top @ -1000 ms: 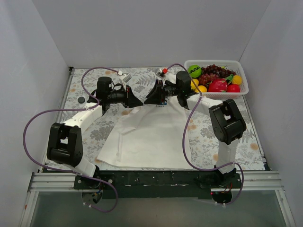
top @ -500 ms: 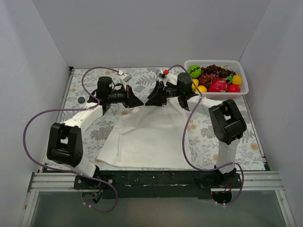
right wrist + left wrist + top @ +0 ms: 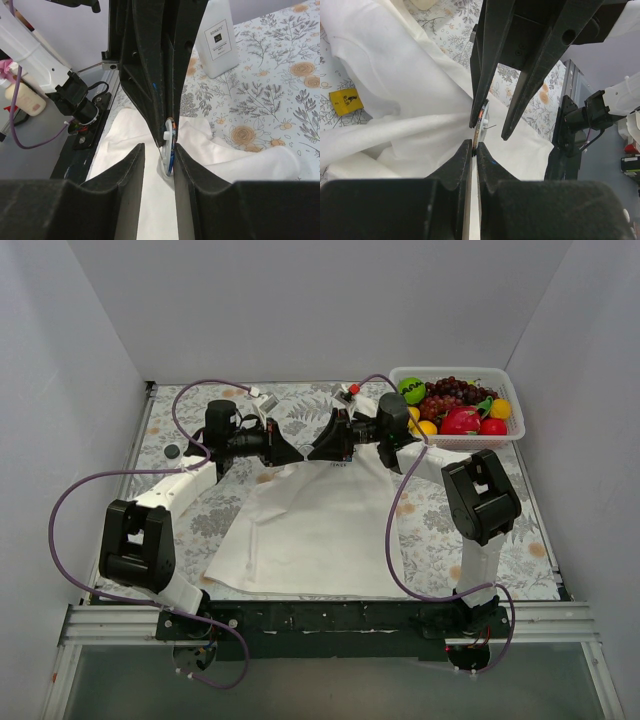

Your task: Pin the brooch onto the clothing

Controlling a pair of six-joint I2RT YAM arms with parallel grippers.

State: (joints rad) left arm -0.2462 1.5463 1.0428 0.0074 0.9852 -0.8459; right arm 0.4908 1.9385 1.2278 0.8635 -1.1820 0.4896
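Ok so this looks like the lead-up to the pinning, not the fetch. Both arms meet nose to nose at the far edge of the shirt (image 3: 320, 525), roughly 12 o'clock from the bases. The brooch (image 3: 169, 144) is right there between them. It's edge-on to both wrist cams, held up in the air well above the cloth, with its thin wire pin (image 3: 491, 126) poking out sideways.

The left gripper (image 3: 474, 147) is pinched fully together on something thin at the disc's lower edge. I think that's the brooch's rim. The right gripper (image 3: 159, 148) has its fingers apart, straddling the brooch. One finger touches it and the other shows a clear gap, so no clamp.

Next move, I reckon: the right one closes on the disc while the left holds the brooch. It's a tiny motion with the tips nearly touching, so a bump is the risk.

Room-wise, the fruit basket (image 3: 450, 370) sits at 1–2 o'clock, just beside the right wrist, so there's little slack that way. There's bare table (image 3: 300, 405) at 11–12 o'clock behind the grippers. A small dark disc (image 3: 172, 451) lies at 9–10 o'clock, well apart from the shirt. The shirt's near edge lies near the front rail (image 3: 320, 612) at 6.
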